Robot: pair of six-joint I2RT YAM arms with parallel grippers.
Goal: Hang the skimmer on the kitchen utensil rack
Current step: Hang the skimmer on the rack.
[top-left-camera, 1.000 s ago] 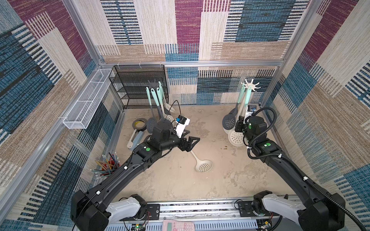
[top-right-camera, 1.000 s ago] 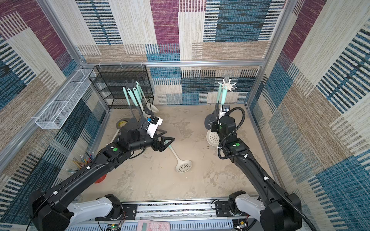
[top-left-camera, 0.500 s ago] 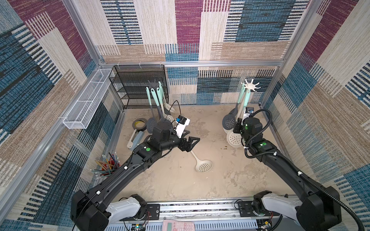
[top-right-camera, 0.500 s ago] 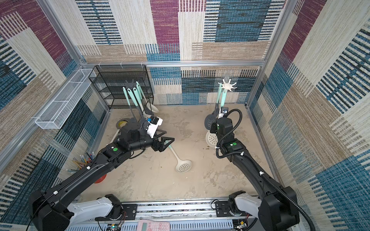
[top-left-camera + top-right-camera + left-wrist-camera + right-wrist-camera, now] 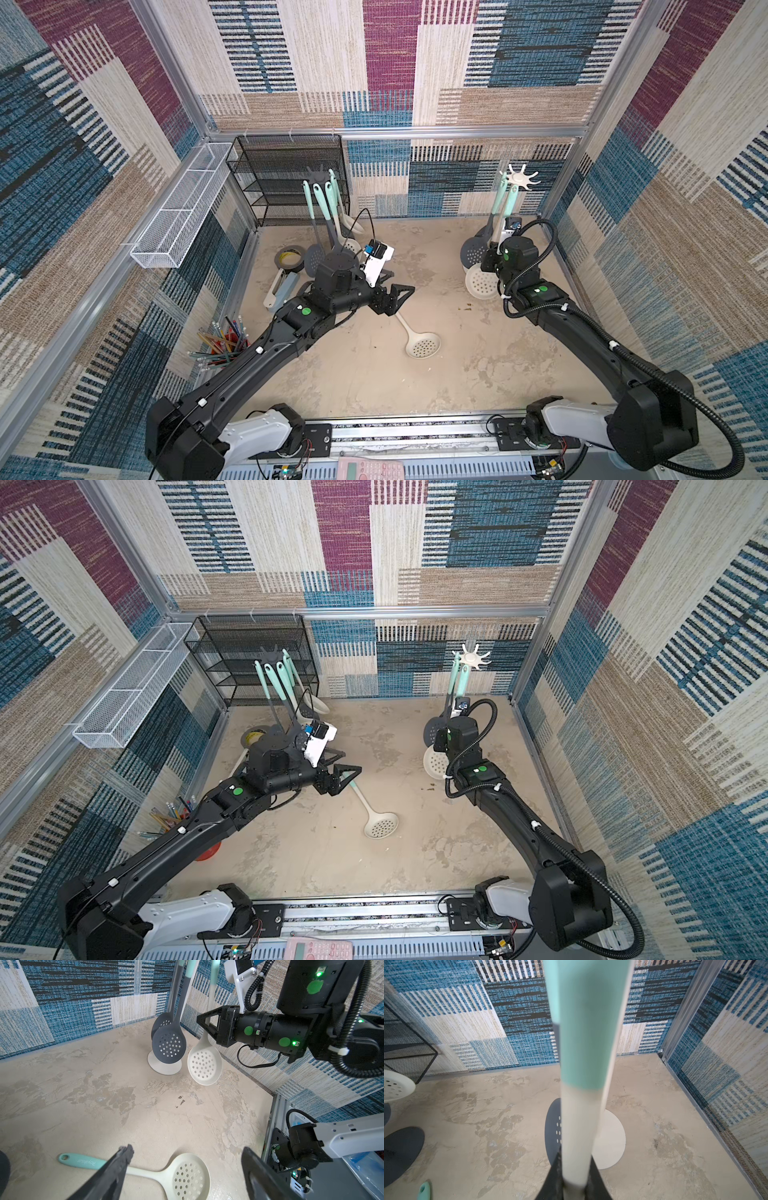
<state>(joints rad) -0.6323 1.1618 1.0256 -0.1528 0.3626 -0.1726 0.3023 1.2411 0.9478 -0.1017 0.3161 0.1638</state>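
White skimmer (image 5: 482,284) looks hung on the rack (image 5: 519,179). The right gripper (image 5: 204,1022) is around its handle; squeezing or not, I cannot tell. Letting go is left. The left gripper (image 5: 397,283) is open.

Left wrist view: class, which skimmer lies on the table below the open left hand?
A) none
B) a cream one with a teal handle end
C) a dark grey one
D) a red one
B: the cream skimmer with the teal handle end lies flat on the table under the left hand, whose fingers stand apart.
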